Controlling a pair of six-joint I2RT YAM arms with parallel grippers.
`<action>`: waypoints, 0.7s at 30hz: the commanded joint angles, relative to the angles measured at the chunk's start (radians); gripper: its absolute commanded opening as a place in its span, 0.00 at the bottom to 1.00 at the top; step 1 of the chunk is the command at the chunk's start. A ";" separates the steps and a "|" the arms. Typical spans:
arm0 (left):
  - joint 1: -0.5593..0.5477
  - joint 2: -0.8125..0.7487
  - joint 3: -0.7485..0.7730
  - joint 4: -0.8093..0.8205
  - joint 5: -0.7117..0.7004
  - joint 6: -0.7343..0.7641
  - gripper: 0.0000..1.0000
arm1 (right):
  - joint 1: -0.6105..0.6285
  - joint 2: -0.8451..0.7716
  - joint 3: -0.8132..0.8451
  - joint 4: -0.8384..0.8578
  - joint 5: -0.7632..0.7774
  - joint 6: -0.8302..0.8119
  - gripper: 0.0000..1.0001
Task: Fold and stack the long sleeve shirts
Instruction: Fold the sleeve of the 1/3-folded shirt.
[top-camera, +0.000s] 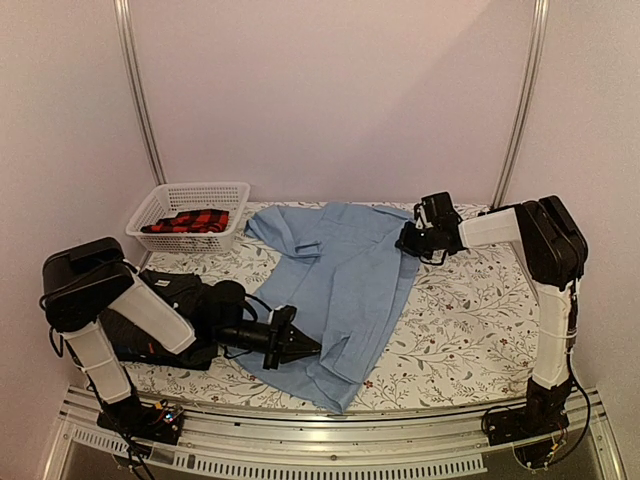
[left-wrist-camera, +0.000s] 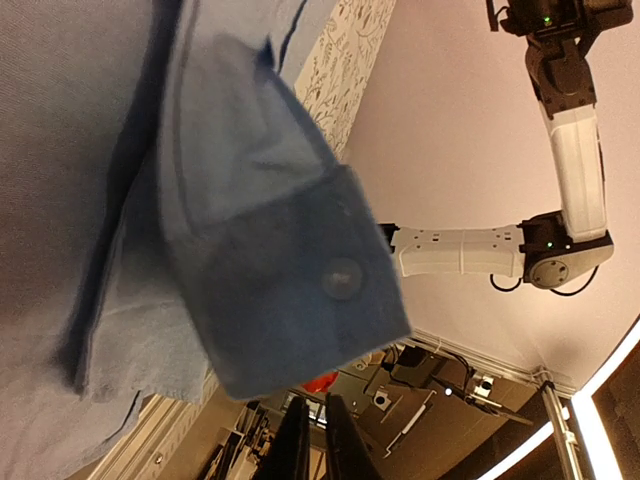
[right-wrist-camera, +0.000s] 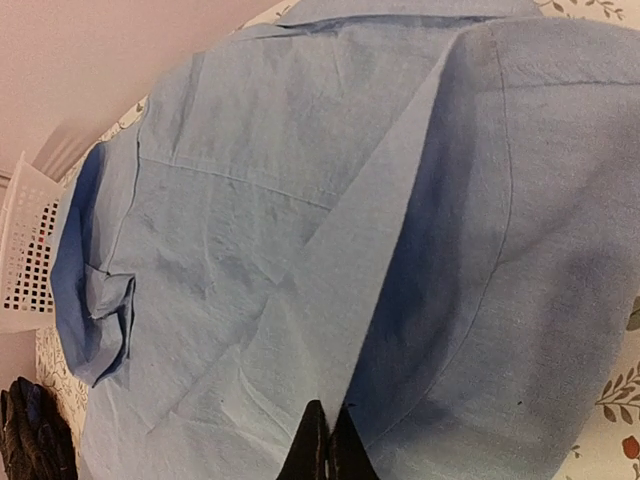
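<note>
Pale lilac walls. Table (top-camera: 470, 300) under a floral-print cover, fills the middle of the top view.

- White lattice basket (top-camera: 165, 205), upper left, holding red-and-black plaid cloth (top-camera: 195, 220).
- Light blue shirt (top-camera: 350, 280) spread loose across the centre, running from upper middle to the lower edge. Wrinkled, not yet a rectangle.
- Dark shirt heap (top-camera: 185, 300), lower left, partly under the left arm and just beside the blue shirt.
- Left gripper (top-camera: 300, 347) over the blue shirt's lower left part. In the wrist view its fingers (left-wrist-camera: 293, 445) stand close, with a narrow gap. The buttoned cuff (left-wrist-camera: 290, 290) hangs right above them; cannot tell whether they pinch it.
- Right gripper (top-camera: 408, 240) at the shirt's upper right edge. Wrist view shows it (right-wrist-camera: 325, 445) closed tight on a raised fold of blue cloth.
</note>
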 joint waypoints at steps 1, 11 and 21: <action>-0.017 -0.015 0.027 -0.085 0.009 0.061 0.08 | 0.002 0.039 0.034 -0.042 0.022 -0.014 0.00; -0.028 -0.016 0.050 -0.165 0.004 0.110 0.11 | -0.003 0.062 0.067 -0.079 0.036 -0.017 0.00; 0.025 -0.187 0.258 -0.776 -0.124 0.592 0.31 | -0.026 -0.028 0.114 -0.230 0.154 -0.072 0.40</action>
